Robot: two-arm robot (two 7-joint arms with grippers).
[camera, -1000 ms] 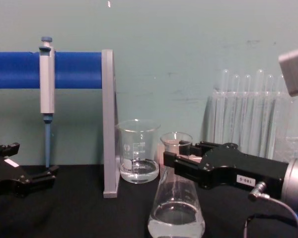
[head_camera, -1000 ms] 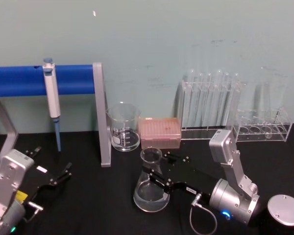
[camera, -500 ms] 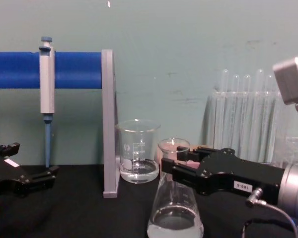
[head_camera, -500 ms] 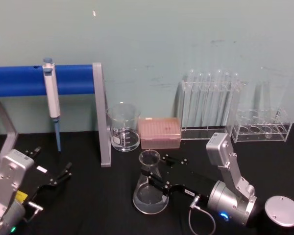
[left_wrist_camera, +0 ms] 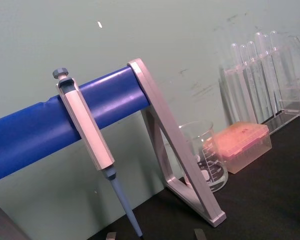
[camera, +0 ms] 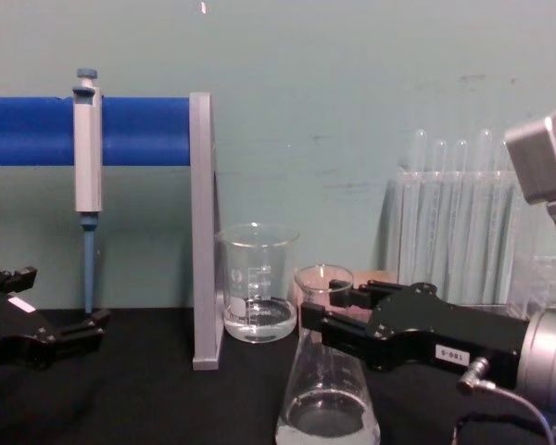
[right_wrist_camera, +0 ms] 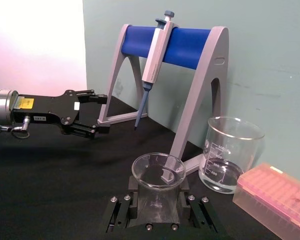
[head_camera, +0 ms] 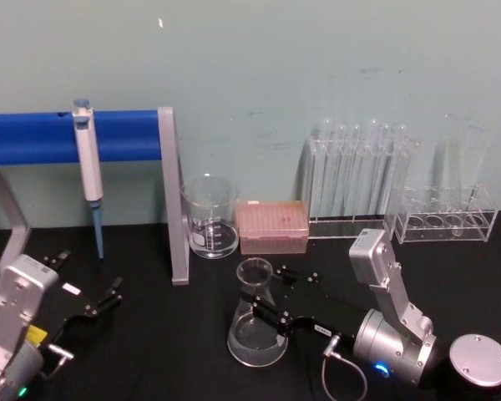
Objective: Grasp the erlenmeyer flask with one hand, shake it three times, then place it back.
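Glass erlenmeyer flask [head_camera: 252,338], some clear liquid [camera: 326,414], clamped by right gripper [head_camera: 264,286].

Clear erlenmeyer flask [head_camera: 252,341], blue bar [head_camera: 33,138], pink box [head_camera: 272,224] — black table [head_camera: 167,334]

A small white label [camera: 450,353] is seen on the right gripper [camera: 320,306], its characters not surely legible; white graduation figures are printed on the beaker [right_wrist_camera: 231,155], likewise unreadable.
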